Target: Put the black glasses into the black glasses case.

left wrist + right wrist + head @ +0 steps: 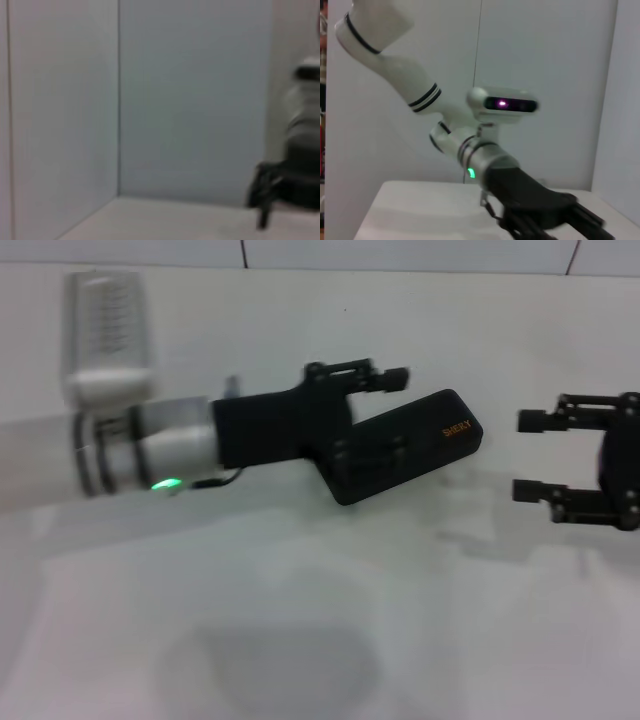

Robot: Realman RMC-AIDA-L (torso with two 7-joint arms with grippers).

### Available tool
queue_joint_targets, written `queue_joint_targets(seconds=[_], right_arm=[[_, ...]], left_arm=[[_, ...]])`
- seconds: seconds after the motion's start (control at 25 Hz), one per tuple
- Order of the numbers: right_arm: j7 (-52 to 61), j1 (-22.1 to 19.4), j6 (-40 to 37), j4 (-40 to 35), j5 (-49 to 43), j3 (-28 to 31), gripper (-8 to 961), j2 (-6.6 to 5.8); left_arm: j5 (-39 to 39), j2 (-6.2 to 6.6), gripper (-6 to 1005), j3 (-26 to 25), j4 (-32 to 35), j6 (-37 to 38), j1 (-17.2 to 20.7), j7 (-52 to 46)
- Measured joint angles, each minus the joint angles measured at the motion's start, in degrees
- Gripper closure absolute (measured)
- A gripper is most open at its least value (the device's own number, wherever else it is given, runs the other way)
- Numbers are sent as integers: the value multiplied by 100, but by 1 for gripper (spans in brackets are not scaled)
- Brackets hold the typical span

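Left gripper (pixel 385 410) reaches in from your left in the head view, lying over the near-left end of the closed black glasses case (pixel 425 440) at the table's (pixel 300 640) middle; whether its fingers grip is hard to tell. Right gripper (pixel 535 455) hangs spread wide, apart to the right. Left wrist view shows only walls and that far gripper (pixel 262 200). Right wrist view shows the left arm (pixel 470 150).

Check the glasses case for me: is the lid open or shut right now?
Shut. In the head view the black glasses case lies flat on the table, lid down with orange lettering up, no lining showing, the left gripper over it.
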Motion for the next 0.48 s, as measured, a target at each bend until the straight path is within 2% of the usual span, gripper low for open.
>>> queue_joint_targets(seconds=[0.24, 0.48], right_arm=[[-381, 397, 50, 720, 20, 4, 319, -28], [-497, 443, 125, 779, 25, -5, 318, 42]], left_arm=[[18, 228, 320, 5, -176, 1224, 684, 302], [193, 261, 320, 6, -191, 1503, 985, 541]])
